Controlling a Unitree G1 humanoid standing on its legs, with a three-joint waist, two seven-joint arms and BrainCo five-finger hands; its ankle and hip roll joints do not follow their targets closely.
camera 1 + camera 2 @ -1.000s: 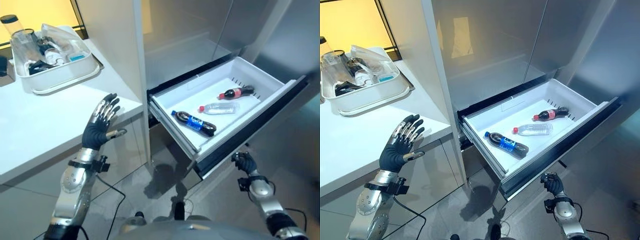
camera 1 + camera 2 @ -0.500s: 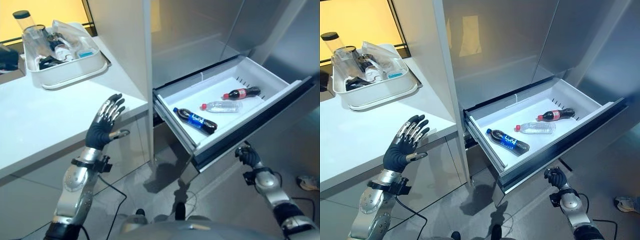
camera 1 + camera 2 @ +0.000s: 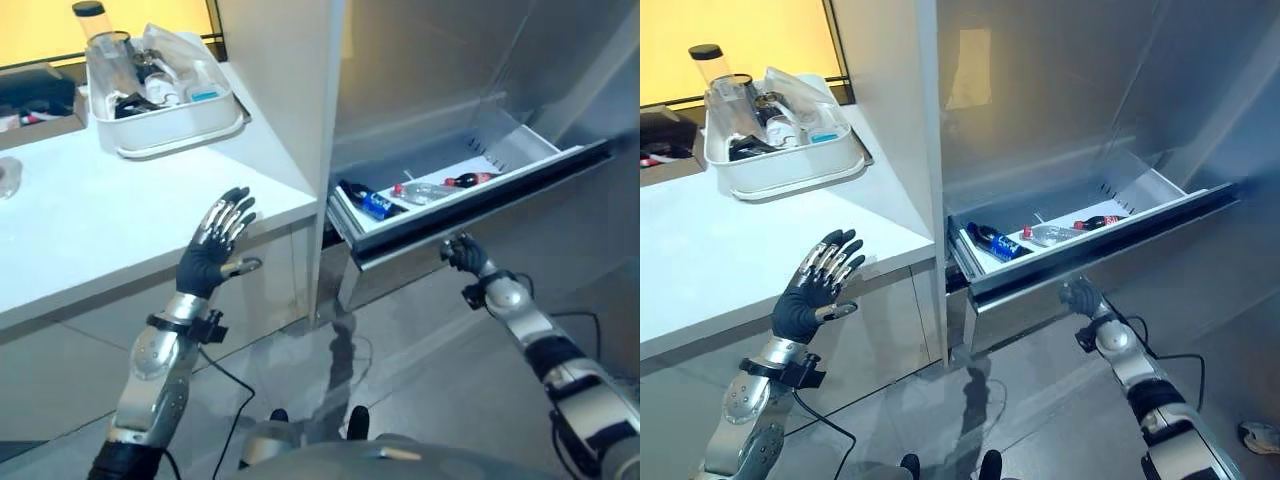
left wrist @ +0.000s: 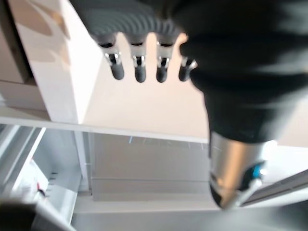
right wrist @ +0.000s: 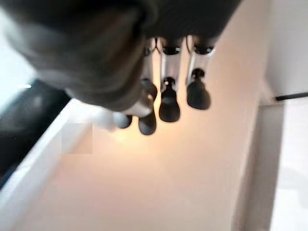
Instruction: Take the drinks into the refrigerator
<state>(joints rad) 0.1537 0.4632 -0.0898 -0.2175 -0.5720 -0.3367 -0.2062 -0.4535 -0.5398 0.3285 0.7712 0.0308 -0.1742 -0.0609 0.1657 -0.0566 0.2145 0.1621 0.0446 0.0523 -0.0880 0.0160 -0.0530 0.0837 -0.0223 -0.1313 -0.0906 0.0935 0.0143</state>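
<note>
Three bottles lie in the white pull-out refrigerator drawer (image 3: 480, 165), each partly hidden behind the drawer's dark front panel (image 3: 480, 200): a dark cola bottle with a blue label (image 3: 365, 199) nearest the tall white cabinet panel (image 3: 300, 100), a clear plastic water bottle with a red cap (image 3: 425, 191) in the middle, and a dark cola bottle with a red label (image 3: 470, 180) farthest from that panel. Only their upper sides show above the front panel. The drawer's far end is cut off by the grey refrigerator wall (image 3: 1060, 90).

Right hand (image 3: 462, 256) is at the drawer front's outer face, below its dark top edge; its fingers (image 5: 168, 103) look curled, but whether they grip any edge cannot be told, as the contact is hidden. Left hand (image 3: 213, 247) is raised in front of the white countertop (image 3: 90, 220) edge, fingers spread wide and straight, holding nothing.

On the countertop, away from the drawer, stands a white rectangular tub (image 3: 170, 125) of mixed items too cluttered to identify, with a clear jar with a black lid (image 3: 95, 25) at its far corner.

Versus 0.5 s ago: the drawer is pushed much farther into the refrigerator, so far less of its white floor shows. The right hand has followed the front panel inward. The left hand's pose is unchanged. The whole view has shifted, so the camera has moved.
</note>
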